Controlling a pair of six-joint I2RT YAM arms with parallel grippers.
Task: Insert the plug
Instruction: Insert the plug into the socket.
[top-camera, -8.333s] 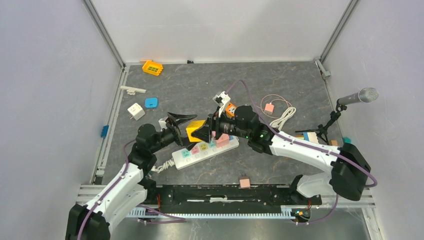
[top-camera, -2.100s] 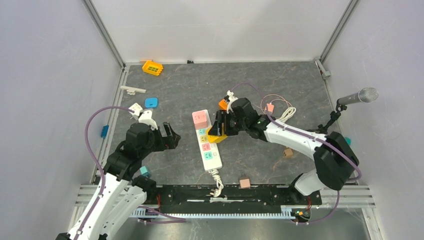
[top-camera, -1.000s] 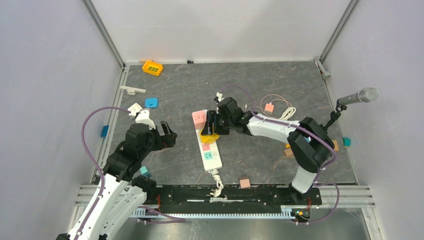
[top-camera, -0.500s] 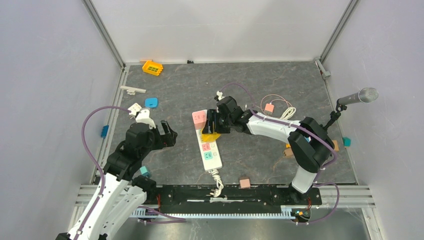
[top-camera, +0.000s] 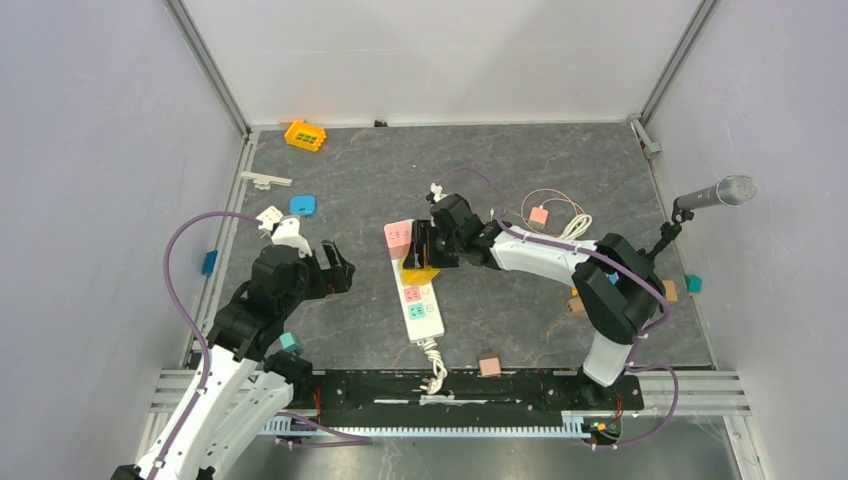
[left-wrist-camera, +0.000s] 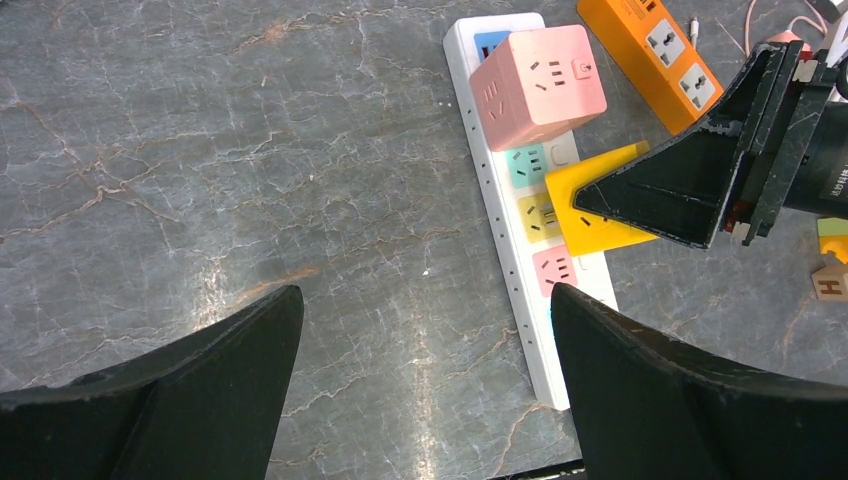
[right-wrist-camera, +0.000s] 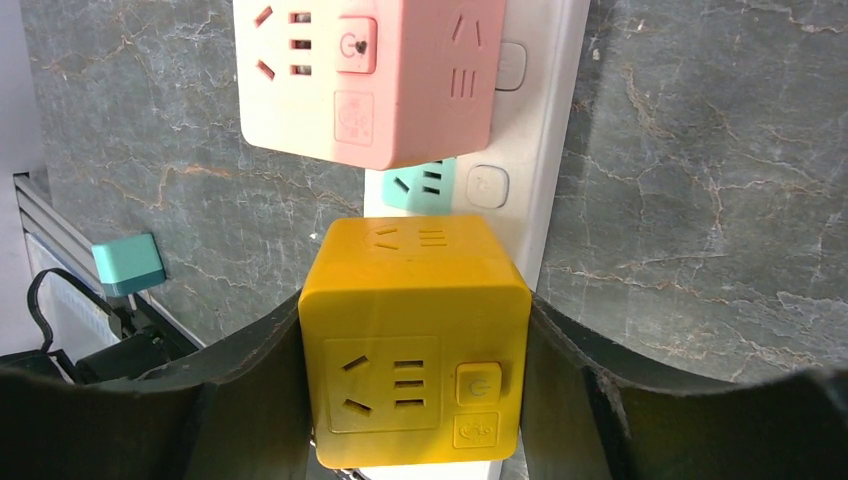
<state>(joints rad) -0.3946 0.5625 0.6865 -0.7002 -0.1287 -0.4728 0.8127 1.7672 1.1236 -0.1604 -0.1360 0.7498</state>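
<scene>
My right gripper is shut on the yellow cube plug, one finger on each side of it. The plug hangs over the white power strip, just below a pink cube plug that sits at the strip's far end. From the left wrist the yellow plug looks tilted over the strip's yellow socket; its prongs are hidden. A teal socket shows between the two cubes. My left gripper is open over bare table to the left of the strip.
An orange power strip lies behind my right gripper. A pink charger with a cable and a microphone are to the right. A blue pad and a white adapter are at the left. A brown cube lies near the front rail.
Over the last second almost nothing has moved. Two seconds ago the right gripper held the yellow plug a little further right; it has since shifted left onto the strip.
</scene>
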